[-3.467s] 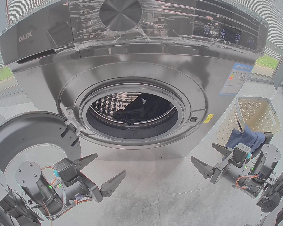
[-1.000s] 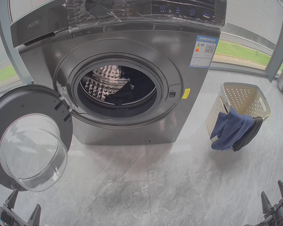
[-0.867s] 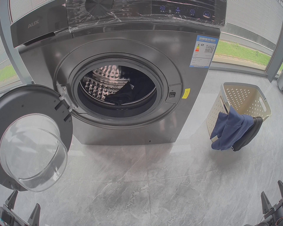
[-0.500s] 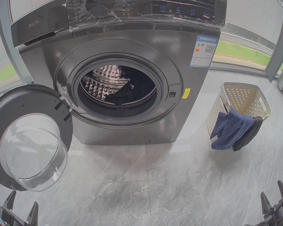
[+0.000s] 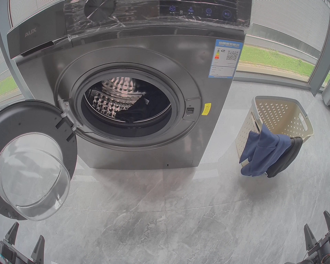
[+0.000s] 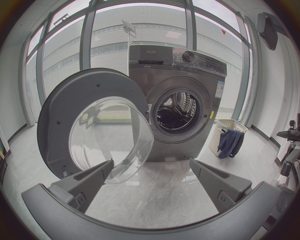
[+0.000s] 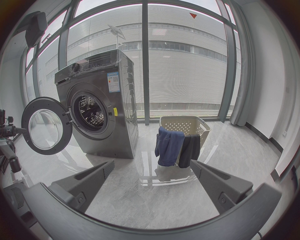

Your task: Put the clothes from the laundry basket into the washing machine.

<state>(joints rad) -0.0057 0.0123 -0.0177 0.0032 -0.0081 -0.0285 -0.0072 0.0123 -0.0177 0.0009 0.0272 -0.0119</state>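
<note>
Left jaws and right jaws spread wide, empty, over the floor.

washing machine markings: brand lettering in pale letters on the drawer front. Blue-white energy label with colour bars and a QR code at the front's upper right, print too small to read. Yellow sticker just beside the door latch, illegible. Blue icons on the control panel.
</note>
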